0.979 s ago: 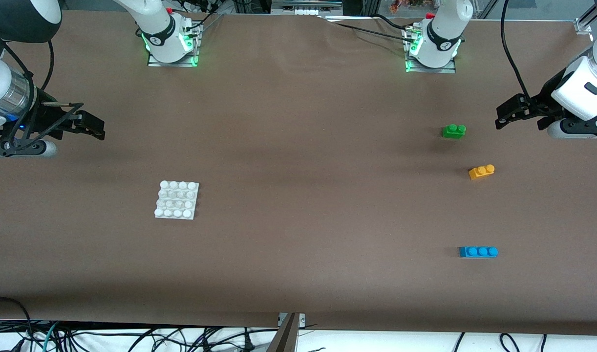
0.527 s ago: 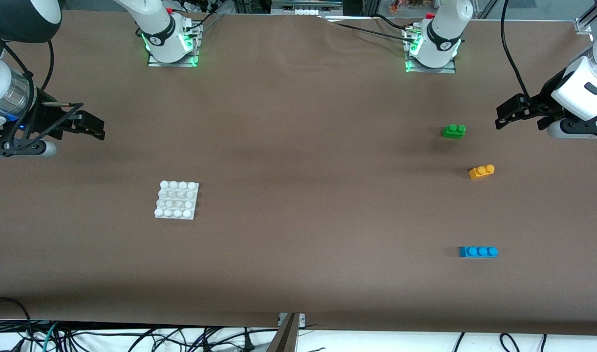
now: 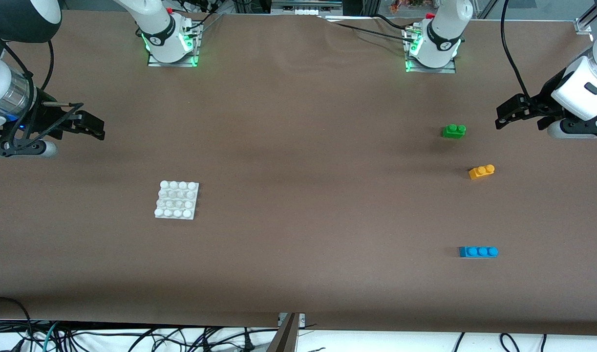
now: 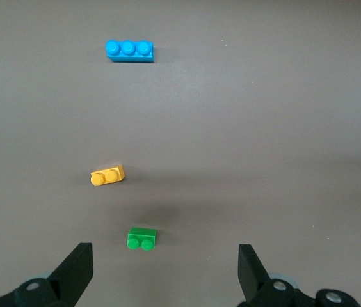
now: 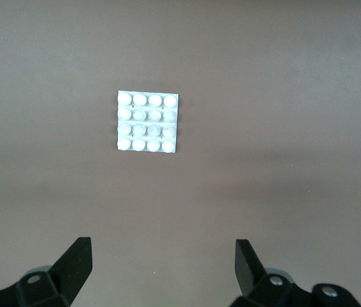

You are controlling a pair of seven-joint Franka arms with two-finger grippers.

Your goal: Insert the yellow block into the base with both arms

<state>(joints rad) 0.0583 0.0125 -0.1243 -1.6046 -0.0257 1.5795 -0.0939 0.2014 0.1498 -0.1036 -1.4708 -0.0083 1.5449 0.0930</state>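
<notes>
Nothing moved since earlier frames: left gripper (image 3: 504, 117) and right gripper (image 3: 91, 128) both spread wide, empty, hovering over their table ends, yellow block (image 3: 481, 171) untouched between green brick (image 3: 454, 131) and blue brick (image 3: 478, 252), well apart from base (image 3: 177, 200); pick and insert still to do.

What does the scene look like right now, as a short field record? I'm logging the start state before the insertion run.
yellow block: on the table, toward the left arm's end, untouched
base: flat on the table, toward the right arm's end, studs bare
green brick: farther from the front camera than the yellow block
blue brick: nearest the front camera
left gripper: open, empty, raised, waiting
right gripper: open, empty, raised, waiting
</notes>
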